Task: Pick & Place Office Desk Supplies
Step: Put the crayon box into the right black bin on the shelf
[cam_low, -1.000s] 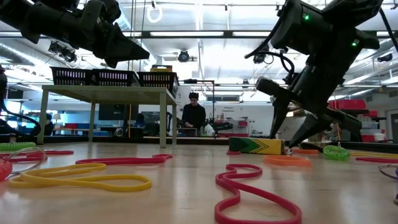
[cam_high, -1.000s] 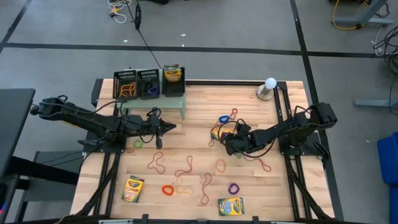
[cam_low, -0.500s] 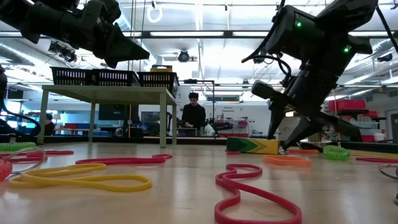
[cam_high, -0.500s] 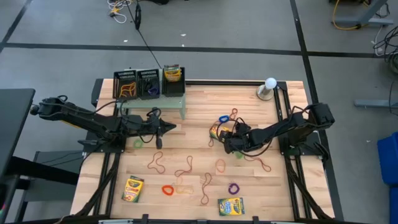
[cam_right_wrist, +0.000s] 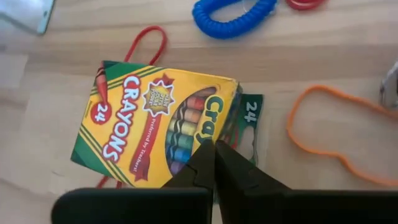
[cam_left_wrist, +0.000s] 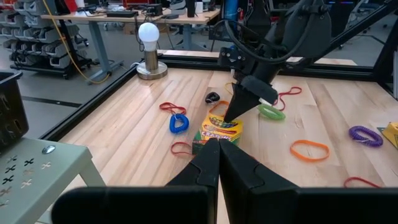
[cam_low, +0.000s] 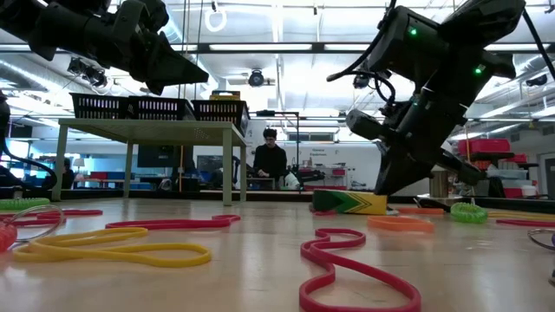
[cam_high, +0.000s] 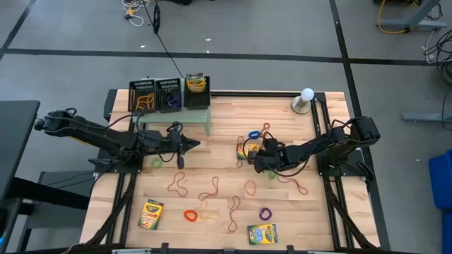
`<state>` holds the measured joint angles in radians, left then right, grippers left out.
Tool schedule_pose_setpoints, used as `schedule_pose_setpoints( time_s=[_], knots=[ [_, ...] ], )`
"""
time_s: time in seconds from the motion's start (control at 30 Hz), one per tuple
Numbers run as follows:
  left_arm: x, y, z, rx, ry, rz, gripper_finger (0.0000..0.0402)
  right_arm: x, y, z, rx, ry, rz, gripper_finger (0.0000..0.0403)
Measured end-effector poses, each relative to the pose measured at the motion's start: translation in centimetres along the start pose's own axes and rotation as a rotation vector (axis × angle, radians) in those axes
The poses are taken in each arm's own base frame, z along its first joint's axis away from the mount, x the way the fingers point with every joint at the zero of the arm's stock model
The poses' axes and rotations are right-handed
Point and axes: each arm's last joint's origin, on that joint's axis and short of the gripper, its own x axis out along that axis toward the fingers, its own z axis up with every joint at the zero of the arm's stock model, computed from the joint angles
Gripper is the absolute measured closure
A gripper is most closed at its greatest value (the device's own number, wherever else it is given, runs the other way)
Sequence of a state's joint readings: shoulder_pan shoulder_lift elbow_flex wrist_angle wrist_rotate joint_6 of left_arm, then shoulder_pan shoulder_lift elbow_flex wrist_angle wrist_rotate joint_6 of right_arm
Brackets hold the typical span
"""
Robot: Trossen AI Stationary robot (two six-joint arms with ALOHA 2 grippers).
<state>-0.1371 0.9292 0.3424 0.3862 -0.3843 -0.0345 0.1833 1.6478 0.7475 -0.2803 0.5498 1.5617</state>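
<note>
A yellow-and-green crayon box lies flat on the table right of centre, its open end and green flap toward the right. My right gripper comes down on that end, shut. My left gripper hangs shut and holding nothing above the table in front of the pale green stand. On the stand are black mesh trays and another crayon box. Several rubber bands lie scattered on the wood. My right gripper is shut on the crayon box at the edge of its open end, beside the flap. The fingers slant down from the table's right side. The fingertips hide what lies between them. The box lies flat on the table.
Two more crayon boxes lie near the front edge. A blue coil band and a green one lie close to the right gripper. A white globe stands at the far right corner.
My right gripper has shut at the crayon box's right end, shifting a little toward the table's left. The box has slid slightly toward the left and stayed flat on the table.
</note>
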Motion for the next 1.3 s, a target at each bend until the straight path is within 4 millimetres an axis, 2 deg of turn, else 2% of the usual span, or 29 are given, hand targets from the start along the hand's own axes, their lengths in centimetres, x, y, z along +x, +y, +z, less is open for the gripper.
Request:
schedule_pose_setpoints(
  time_s=[0.27, 0.57, 0.7, 0.93, 1.1, 1.3],
  knots=[
    [0.0, 0.0, 0.0, 0.000, 0.000, -0.001, 0.0389, -0.5, 0.0, 0.6, -0.226, -0.032, 0.002, 0.0400],
    [0.0, 0.0, 0.0, 0.000, 0.000, 0.000, 0.0389, -2.1, 0.7, 2.1, -0.494, -0.104, -0.019, 0.0402],
    [0.0, 0.0, 0.0, 0.000, 0.000, 0.000, 0.0389, -3.6, 2.4, 3.4, -0.657, -0.135, -0.078, 0.0402],
    [0.0, 0.0, 0.0, 0.000, 0.000, 0.000, 0.0389, -6.7, 6.8, 5.0, -0.972, -0.302, -0.064, 0.0403],
    [0.0, 0.0, 0.0, 0.000, 0.000, 0.000, 0.0389, -7.4, 9.2, 3.5, -1.211, -0.422, -0.068, 0.0403],
    [0.0, 0.0, 0.0, 0.000, -0.001, 0.000, 0.0389, -4.9, 11.1, -0.9, -1.475, -0.540, -0.100, 0.0403]
  ],
)
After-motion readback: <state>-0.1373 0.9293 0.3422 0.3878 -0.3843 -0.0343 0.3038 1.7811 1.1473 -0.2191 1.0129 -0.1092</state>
